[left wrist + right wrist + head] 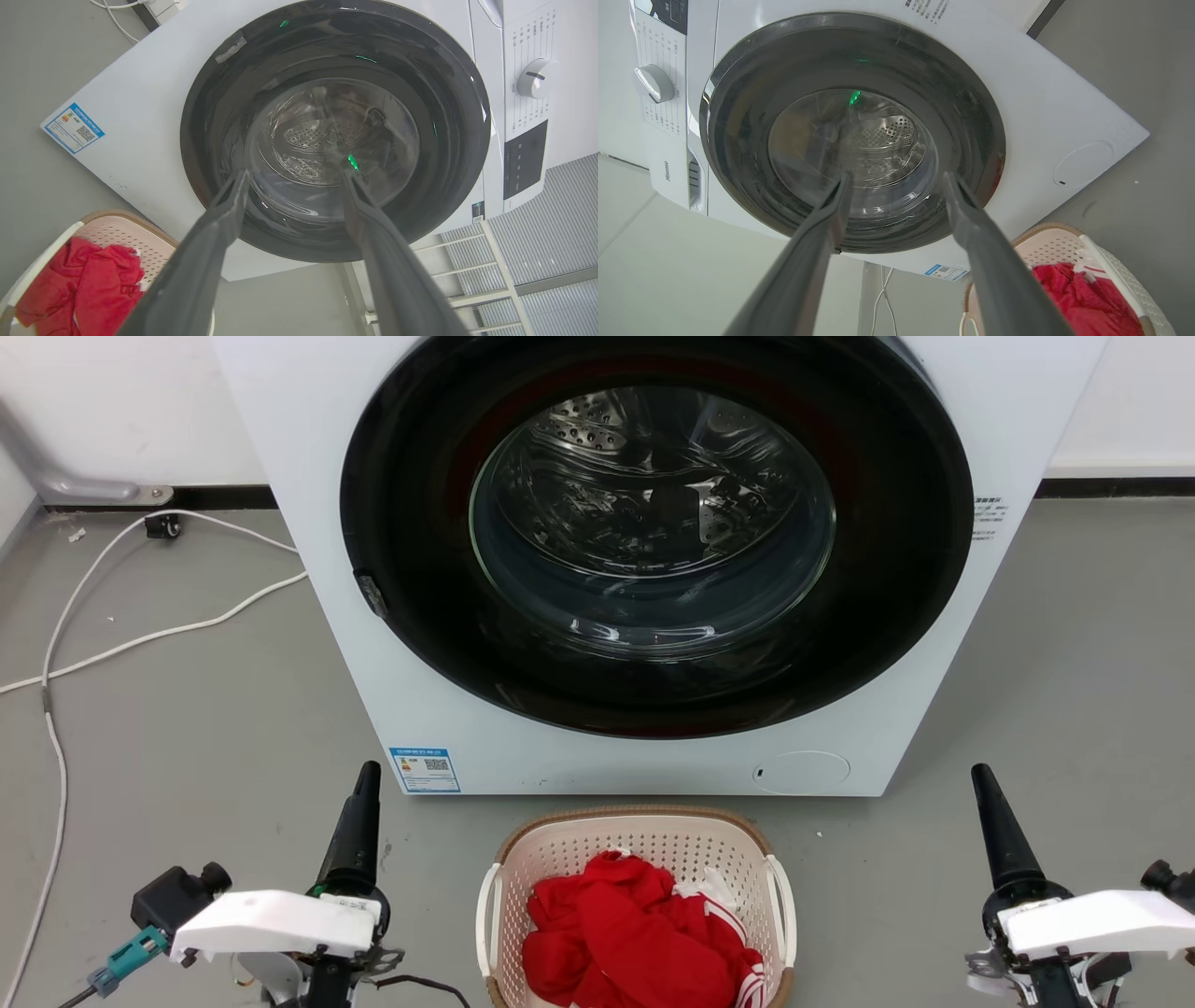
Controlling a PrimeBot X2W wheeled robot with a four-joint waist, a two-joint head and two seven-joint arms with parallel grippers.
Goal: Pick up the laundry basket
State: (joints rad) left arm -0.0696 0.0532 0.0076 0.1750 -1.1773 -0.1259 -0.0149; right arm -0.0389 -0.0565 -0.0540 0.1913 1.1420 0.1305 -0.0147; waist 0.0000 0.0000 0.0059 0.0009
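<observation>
The laundry basket (597, 847) sat on the floor (187, 728) just before the washing machine (373, 663).
It held red clothes (635, 933); the left gripper (293, 171) and right gripper (896, 174) flanked it, fingers spread, holding nothing.

Cream-white perforated plastic laundry basket (560, 859): grid of small holes, brown woven-look rim, white handles. Crumpled red cloth (625, 933): white stripes along one edge. Boxy white washing machine (308, 523): glossy black round door ring, silver drum dotted with holes, blue-and-white rectangular label sticker (425, 770). Flat grey floor (187, 737), thin white cable (140, 640). Fingers of left gripper (294, 173) and right gripper (897, 174): dark grey.
</observation>
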